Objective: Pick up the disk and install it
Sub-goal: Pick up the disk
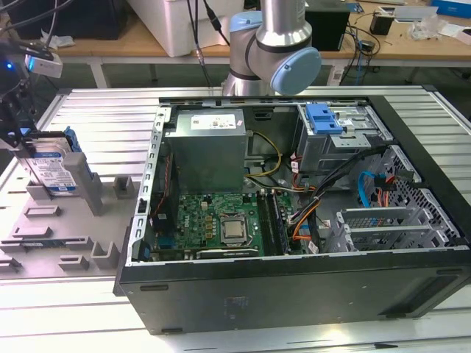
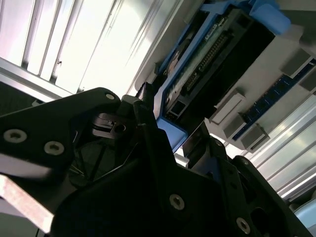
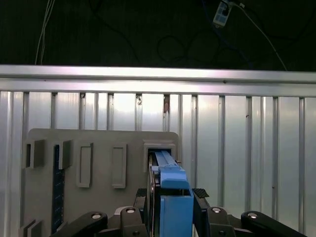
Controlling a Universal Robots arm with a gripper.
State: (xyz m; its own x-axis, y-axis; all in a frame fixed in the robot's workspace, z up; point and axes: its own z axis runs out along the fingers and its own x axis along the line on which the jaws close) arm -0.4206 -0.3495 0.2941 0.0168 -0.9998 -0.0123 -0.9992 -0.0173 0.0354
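One disk (image 1: 60, 170) stands upright in the grey fixture (image 1: 73, 220) on the slatted counter (image 1: 110, 118) — blue-framed, one blue-and-white label, print unreadable — beside one open computer case (image 1: 294, 220). The pincer (image 1: 23, 141) is part open, around the disk's edge.

Lab — open PC case (image 1: 294, 294), cluttered workbench (image 1: 412, 45).

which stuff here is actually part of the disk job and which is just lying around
Part of the job:
- the disk, upright at the grey holder
- the pincer, part open around the disk
- the open computer case

Just lying about:
- power supply
- motherboard
- blue latch piece
- clutter on the back bench
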